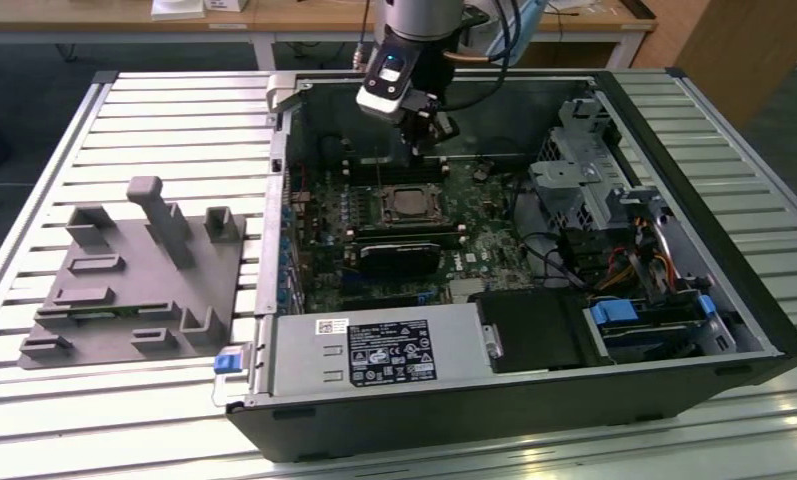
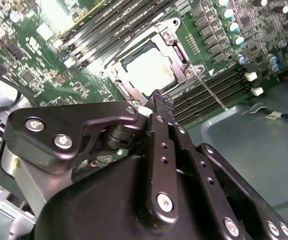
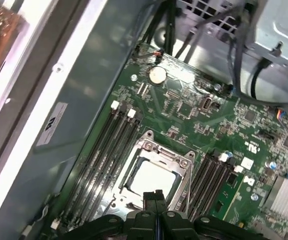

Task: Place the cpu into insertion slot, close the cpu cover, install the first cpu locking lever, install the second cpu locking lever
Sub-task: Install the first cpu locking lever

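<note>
The claw (image 3: 156, 196), fingertips pressed together on nothing, hangs just above one edge of the cpu cover (image 3: 186, 169). The cover lies flat, and the cpu (image 3: 151, 176) sits in its window, straight ahead of the fingertips. A thin locking lever (image 2: 211, 92) angles out from the cover's corner, apparently unlatched.

Power-supply label (image 1: 389, 353) print seemingly illegible.

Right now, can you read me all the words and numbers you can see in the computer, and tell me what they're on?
Black label on the metal box: print too small to read.
White sticker on the case wall: too blurred.
White marks on the green board: too blurred.
Nothing can be quoted.
</note>
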Motion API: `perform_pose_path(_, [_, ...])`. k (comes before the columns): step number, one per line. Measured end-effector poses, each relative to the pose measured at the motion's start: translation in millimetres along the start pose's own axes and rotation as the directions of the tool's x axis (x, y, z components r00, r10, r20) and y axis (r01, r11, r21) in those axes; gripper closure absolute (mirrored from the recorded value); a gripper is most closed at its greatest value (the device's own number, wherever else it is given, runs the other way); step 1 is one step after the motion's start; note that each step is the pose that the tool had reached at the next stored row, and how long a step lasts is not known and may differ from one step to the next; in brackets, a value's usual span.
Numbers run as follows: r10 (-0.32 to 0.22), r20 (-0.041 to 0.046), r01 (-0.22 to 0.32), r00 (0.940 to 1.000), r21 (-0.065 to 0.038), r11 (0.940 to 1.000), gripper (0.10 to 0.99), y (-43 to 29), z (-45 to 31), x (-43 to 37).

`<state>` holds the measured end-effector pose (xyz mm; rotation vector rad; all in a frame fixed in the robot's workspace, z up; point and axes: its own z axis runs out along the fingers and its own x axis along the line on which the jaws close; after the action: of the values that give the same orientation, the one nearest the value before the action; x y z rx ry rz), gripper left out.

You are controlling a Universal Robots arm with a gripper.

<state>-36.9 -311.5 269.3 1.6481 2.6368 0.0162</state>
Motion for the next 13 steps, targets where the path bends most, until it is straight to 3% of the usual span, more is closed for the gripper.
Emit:
perform_pose_path(7, [-0.093, -0.0023, 0.093, 0.9957, -0.002, 0.9957, 0.980, 0.0, 0.1, 0.0])
perform_pose_path(13, [-0.189, -0.0045, 0.189, 0.9821, -0.005, 0.9821, 0.980, 0.0, 0.2, 0.0])
